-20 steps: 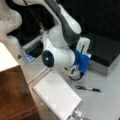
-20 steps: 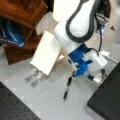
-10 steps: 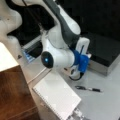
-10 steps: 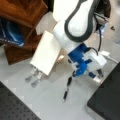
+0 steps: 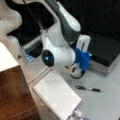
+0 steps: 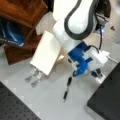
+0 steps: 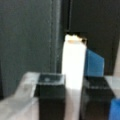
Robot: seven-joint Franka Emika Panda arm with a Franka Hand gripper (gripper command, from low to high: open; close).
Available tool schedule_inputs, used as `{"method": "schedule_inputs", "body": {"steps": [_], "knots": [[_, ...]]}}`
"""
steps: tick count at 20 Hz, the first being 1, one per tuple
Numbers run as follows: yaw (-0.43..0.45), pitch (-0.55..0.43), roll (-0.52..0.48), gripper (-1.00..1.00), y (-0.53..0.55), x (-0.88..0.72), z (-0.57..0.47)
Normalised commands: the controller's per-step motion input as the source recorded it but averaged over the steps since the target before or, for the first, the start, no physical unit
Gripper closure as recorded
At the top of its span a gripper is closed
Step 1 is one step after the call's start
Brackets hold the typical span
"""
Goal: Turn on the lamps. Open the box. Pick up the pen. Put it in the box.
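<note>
The white Panda arm with its dark grey joint band [image 5: 62, 22] is folded right over, elbow high, wrist dropped low. A blue bracket with a white block [image 6: 86, 60] sits at the wrist. In the wrist view the gripper with two black square fingers [image 7: 66, 95] has its fingers [image 7: 50, 95] standing a bit apart.

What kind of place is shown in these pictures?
Probably a robotics lab bench: in a front view a perforated black breadboard lies beside the grey table, and the white arm's pincer hangs above it near a pen.
</note>
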Motion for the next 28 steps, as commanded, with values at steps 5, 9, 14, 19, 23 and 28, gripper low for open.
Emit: {"method": "schedule_inputs", "body": {"steps": [5,9,14,19,23,28], "knots": [[-0.134,0.095,0.061,1.00,0.06,0.02,-0.04],[-0.138,0.114,0.050,1.00,0.08,0.03,0.07],[-0.108,0.085,0.073,1.00,0.11,0.03,0.19],[-0.125,0.091,0.081,1.00,0.16,0.08,0.26],[-0.157,0.105,0.090,1.00,0.20,0.16,0.29],[-0.168,0.103,0.089,1.00,0.24,0.25,0.34]]}}
